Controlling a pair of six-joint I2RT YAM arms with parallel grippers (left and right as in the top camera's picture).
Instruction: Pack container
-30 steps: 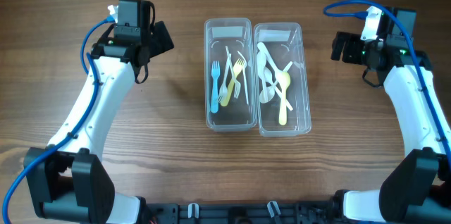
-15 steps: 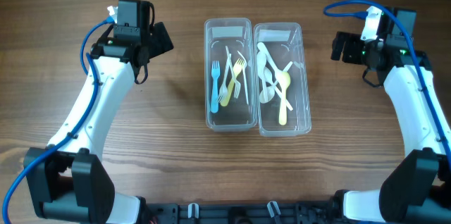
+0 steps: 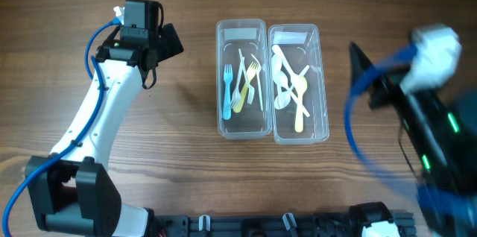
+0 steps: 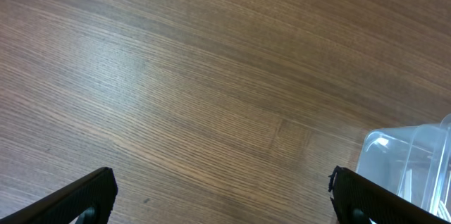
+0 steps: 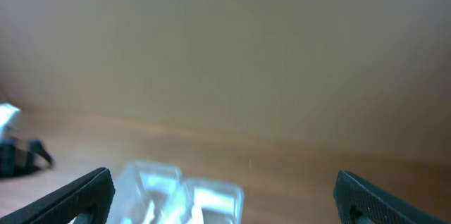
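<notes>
Two clear plastic containers stand side by side at the table's middle. The left container (image 3: 242,34) holds a blue fork (image 3: 226,94), a yellow fork (image 3: 240,97) and a white one. The right container (image 3: 314,40) holds white spoons (image 3: 281,80) and a yellow spoon (image 3: 299,110). My left gripper (image 3: 173,41) is open and empty over bare wood left of the containers, whose corner shows in the left wrist view (image 4: 412,157). My right gripper (image 5: 225,194) is open and empty; its arm (image 3: 417,118) is blurred by motion, raised at the right. The containers look blurred in the right wrist view (image 5: 176,189).
The wooden table (image 3: 164,140) surrounds the containers. The blue cable (image 3: 356,103) of the right arm swings over the table's right side.
My right arm has swung up and back sharply from beside the right container and is now motion-blurred. The left arm and both containers have not moved.
</notes>
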